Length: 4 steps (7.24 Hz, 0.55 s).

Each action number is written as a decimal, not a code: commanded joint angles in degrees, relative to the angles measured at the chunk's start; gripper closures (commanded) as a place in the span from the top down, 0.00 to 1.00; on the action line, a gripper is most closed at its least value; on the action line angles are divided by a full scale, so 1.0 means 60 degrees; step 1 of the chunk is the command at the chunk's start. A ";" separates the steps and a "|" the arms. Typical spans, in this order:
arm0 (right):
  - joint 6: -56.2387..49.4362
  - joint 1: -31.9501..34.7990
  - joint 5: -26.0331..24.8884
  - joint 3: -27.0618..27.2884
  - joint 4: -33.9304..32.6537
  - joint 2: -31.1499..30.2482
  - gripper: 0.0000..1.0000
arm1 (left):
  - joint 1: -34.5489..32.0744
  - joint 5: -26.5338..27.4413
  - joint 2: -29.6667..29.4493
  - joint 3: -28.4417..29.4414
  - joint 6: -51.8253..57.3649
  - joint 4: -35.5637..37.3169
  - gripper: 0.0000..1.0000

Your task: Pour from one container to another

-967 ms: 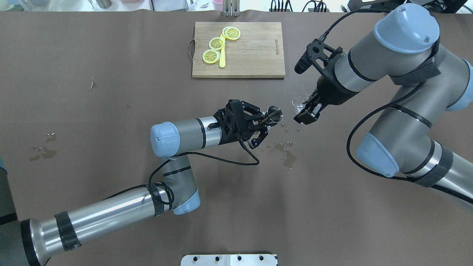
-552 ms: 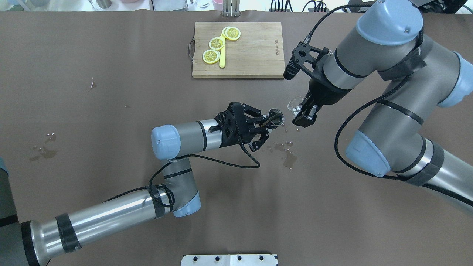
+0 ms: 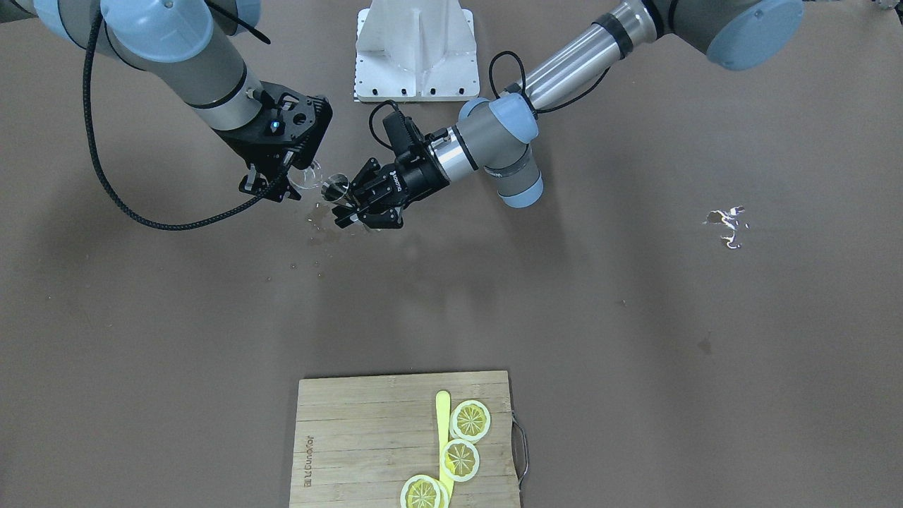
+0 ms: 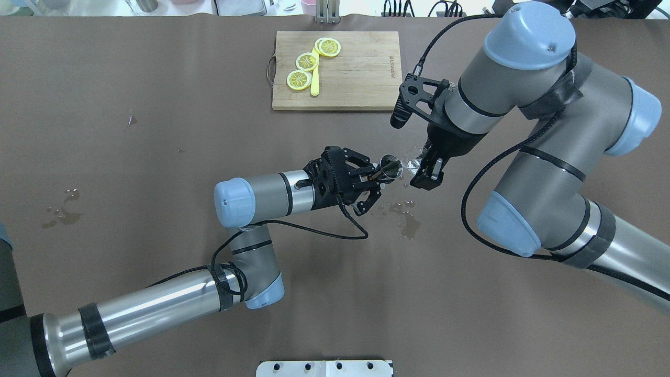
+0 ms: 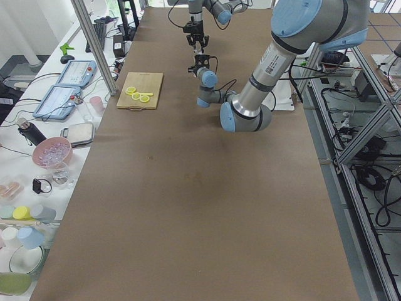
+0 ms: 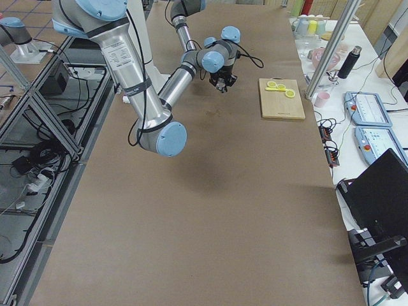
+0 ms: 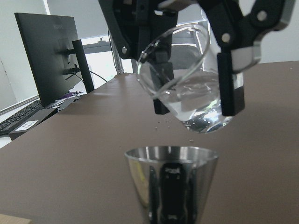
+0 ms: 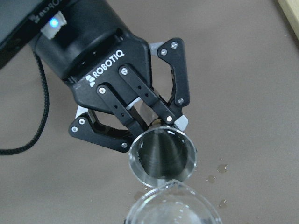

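Though liquid shows only wrist-side, right gripper (image 4: 421, 168) grips the tilted glass (image 7: 184, 84), left gripper (image 8: 152, 133) the jigger (image 7: 170, 182) beneath.

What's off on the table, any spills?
Yes, spills. A puddle with scattered drops wets the table cover close by the held jigger and the tilted glass, on the robot's side of them. A second wet patch lies far out toward the robot's left. Nothing looks damaged.
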 commanded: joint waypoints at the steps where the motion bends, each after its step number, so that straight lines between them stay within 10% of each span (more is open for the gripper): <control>1: -0.0624 -0.0076 0.0004 -0.0030 -0.0522 0.0166 0.00 | 0.0010 0.0011 0.0005 -0.0014 0.0000 -0.0021 0.00; 4: -0.1225 -0.0135 0.0004 -0.0103 -0.1193 0.0413 0.00 | 0.0024 0.0011 0.0020 -0.0015 0.0000 -0.0138 0.00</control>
